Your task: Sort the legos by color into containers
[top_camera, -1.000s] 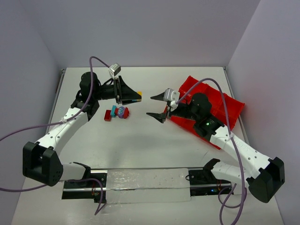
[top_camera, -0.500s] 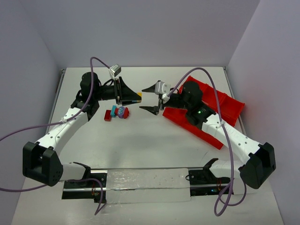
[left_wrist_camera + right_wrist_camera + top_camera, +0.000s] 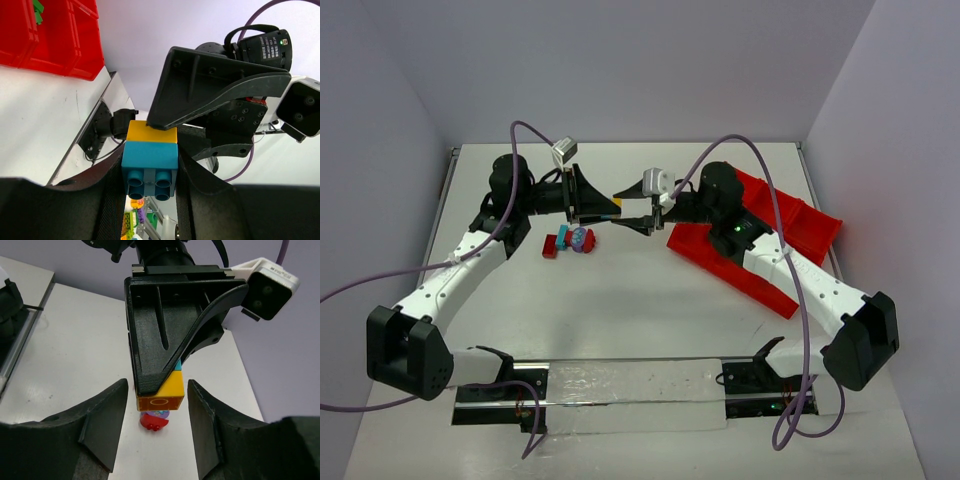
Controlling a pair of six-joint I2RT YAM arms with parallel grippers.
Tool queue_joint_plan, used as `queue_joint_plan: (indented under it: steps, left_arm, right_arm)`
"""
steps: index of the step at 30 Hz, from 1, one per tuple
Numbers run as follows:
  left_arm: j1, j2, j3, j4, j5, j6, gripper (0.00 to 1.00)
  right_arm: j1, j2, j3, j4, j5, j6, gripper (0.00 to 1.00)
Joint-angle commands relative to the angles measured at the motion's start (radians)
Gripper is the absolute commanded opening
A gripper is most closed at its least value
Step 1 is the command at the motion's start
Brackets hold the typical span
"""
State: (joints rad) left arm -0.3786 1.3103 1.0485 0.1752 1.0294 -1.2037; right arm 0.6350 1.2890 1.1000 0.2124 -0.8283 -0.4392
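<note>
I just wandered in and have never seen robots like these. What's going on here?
Two robot arms are working together on two joined toy bricks. The left pincer is clamped on a teal brick with a yellow brick stuck on it, held above the table. The right pincer faces it, jaws open on either side of the yellow brick, seemingly ready to pull the two apart. A few loose bricks lie on the table below.

1. Top external: high up, behind the arm bases [image 3: 490, 365], looking down over the whole table [image 3: 620, 310]; distant.
2. Left wrist: very near, facing the right wrist camera [image 3: 300, 107].
3. Right wrist: very near, facing the left wrist camera [image 3: 270, 290].
4. Shared by all three: the yellow-and-teal brick [image 3: 611, 208].
</note>
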Motion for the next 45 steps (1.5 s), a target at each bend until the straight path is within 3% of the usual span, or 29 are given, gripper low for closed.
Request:
queue_joint_plan:
  steps: [1,10,15,18,19,23,24,26,33,41,45]
  left_arm:
    - [-0.005,-0.028,0.036,0.006,0.021,0.015,0.0]
    - [-0.005,-0.034,0.041,0.003,0.021,0.021,0.0]
    - [-0.003,-0.044,0.042,0.005,0.02,0.035,0.0]
    - [-0.002,-0.075,0.037,0.022,0.008,0.059,0.0]
    - [-0.002,-0.079,0.048,0.009,0.004,0.081,0.08]
    - [-0.002,-0.095,0.073,-0.041,0.003,0.13,0.66]
    - [-0.002,-0.097,0.074,-0.043,0.004,0.138,0.74]
    - [-0.002,-0.099,0.079,-0.055,0.006,0.148,0.81]
    - [0.001,-0.098,0.097,-0.122,-0.001,0.211,0.82]
    - [0.02,-0.106,0.077,-0.119,0.003,0.207,0.61]
    - [0.027,-0.105,0.084,-0.133,0.001,0.213,0.59]
  right_arm:
    - [0.005,0.003,0.034,0.023,-0.007,0.004,0.53]
    - [0.005,-0.008,0.006,0.038,0.026,0.008,0.44]
    - [0.003,-0.003,0.009,0.024,0.037,0.008,0.03]
    - [0.005,-0.008,0.002,0.024,0.047,0.014,0.0]
    - [0.003,-0.011,-0.005,0.025,0.051,0.014,0.0]
    - [0.003,-0.019,-0.023,0.025,0.057,0.014,0.0]
    - [0.003,-0.021,-0.025,0.024,0.056,0.013,0.0]
    - [0.003,-0.022,-0.029,0.022,0.057,0.014,0.0]
    - [0.003,-0.029,-0.038,0.005,0.06,0.005,0.0]
    - [-0.009,-0.038,-0.05,-0.018,0.07,-0.011,0.0]
    - [-0.014,-0.043,-0.053,-0.03,0.068,-0.017,0.0]
